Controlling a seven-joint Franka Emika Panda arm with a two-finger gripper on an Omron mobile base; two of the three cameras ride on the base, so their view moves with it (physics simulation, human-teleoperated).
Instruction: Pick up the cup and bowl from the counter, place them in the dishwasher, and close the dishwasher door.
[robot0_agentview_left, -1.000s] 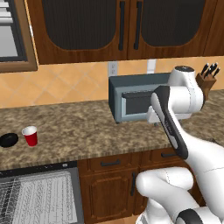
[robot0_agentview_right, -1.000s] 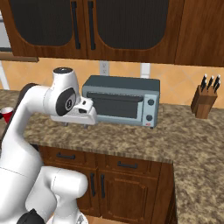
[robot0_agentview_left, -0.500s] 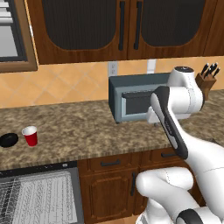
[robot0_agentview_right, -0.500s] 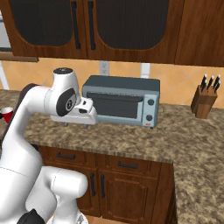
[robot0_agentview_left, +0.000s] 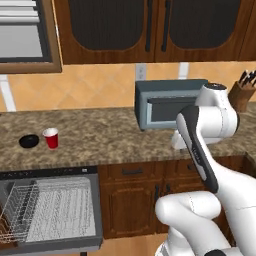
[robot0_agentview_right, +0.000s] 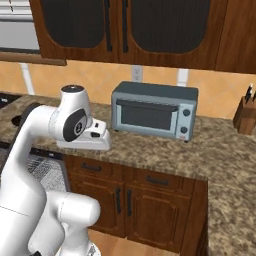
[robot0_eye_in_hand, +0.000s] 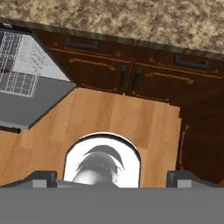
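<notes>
Cup (robot0_agentview_left: 50, 138): red, upright on the counter (robot0_agentview_left: 100, 135), far left in the left base view, well apart from the arm.
Bowl (robot0_agentview_left: 29, 141): black, low, just beside the cup on its left; a thin gap between them.
Counter: speckled brown stone, running from the left edge past the toaster oven (robot0_agentview_left: 167, 103) to the knife block (robot0_agentview_left: 241, 92).
Dishwasher (robot0_agentview_left: 47, 212): below the counter, under the cup and bowl; open, with the white wire rack (robot0_agentview_left: 60, 207) showing.
Dishwasher door (robot0_eye_in_hand: 33, 103): folded down flat; in the hand view its grey panel lies at the left above the wood floor (robot0_eye_in_hand: 109, 118).
Gripper (robot0_eye_in_hand: 111, 178): fingers spread wide, nothing between them; pointing down at the floor in front of the cabinets (robot0_eye_in_hand: 144, 74).
Arm: folded over the counter edge, in front of the toaster oven in the left base view; in the right base view the hand sits left of the oven.
</notes>
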